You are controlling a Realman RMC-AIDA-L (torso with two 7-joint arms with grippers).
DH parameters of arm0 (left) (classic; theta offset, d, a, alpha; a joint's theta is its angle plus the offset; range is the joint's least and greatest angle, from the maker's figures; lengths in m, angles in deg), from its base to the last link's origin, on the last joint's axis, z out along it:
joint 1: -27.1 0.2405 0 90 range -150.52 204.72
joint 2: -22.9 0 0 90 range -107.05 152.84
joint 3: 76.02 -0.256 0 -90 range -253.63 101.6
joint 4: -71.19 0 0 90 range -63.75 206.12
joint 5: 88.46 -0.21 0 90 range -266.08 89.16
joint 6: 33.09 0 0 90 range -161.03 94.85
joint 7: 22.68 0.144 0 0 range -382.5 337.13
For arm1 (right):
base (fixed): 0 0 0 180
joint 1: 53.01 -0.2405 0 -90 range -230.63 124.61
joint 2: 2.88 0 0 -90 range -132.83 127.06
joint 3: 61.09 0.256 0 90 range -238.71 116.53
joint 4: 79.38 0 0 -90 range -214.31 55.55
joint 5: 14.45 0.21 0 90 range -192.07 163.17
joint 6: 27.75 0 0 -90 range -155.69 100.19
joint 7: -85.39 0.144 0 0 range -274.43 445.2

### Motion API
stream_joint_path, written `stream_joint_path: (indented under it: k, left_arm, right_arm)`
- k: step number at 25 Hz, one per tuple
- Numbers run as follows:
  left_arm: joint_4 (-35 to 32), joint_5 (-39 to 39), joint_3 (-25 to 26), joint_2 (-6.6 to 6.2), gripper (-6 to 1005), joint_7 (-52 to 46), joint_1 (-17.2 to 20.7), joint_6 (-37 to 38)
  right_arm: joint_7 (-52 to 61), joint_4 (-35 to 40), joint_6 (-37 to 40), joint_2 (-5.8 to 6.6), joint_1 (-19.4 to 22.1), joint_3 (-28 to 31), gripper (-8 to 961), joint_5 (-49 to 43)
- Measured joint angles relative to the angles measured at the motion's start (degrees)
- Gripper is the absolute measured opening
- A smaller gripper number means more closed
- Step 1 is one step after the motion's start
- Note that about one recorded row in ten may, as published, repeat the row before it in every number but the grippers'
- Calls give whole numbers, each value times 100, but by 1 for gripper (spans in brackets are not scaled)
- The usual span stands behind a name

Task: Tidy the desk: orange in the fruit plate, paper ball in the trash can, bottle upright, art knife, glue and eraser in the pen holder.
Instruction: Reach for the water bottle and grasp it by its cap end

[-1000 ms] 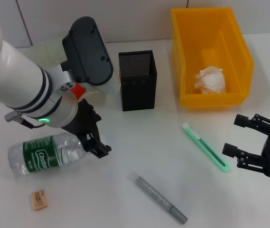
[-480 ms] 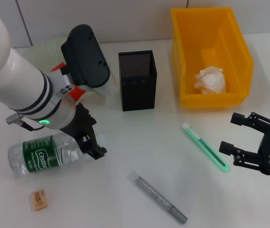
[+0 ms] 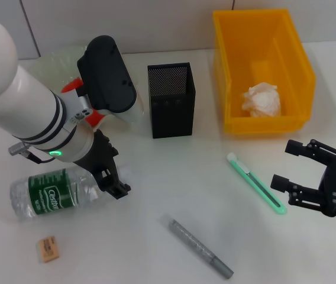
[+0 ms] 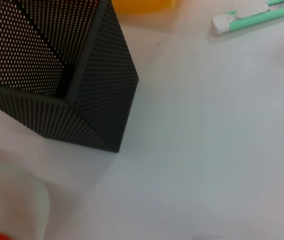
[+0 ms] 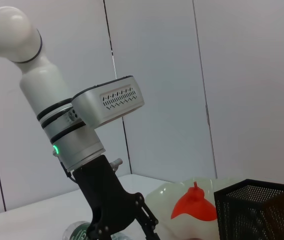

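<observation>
The bottle lies on its side at the front left, its cap end hidden behind my left gripper, which hangs open at that end. The orange sits in the fruit plate, mostly hidden by my left arm; the right wrist view shows the orange too. The paper ball lies inside the trash can. Between them stands the pen holder. The green art knife lies just left of my open right gripper. A grey glue stick and the eraser lie near the front.
My bulky left forearm and wrist hang over the plate and close to the pen holder. The art knife's tip shows in the left wrist view. Bare tabletop lies between the bottle, glue stick and knife.
My left gripper has drawn slightly left and back along the bottle's cap end. My right gripper has edged left toward the art knife.
</observation>
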Motion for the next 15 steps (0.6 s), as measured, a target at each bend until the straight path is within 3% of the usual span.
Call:
stream_joint_path:
  k: [15]
  left_arm:
    - [171,37,-183,0,809,155,0,-219]
  right_arm:
    - [-6,-57,-72,-3,0,-23,819,0]
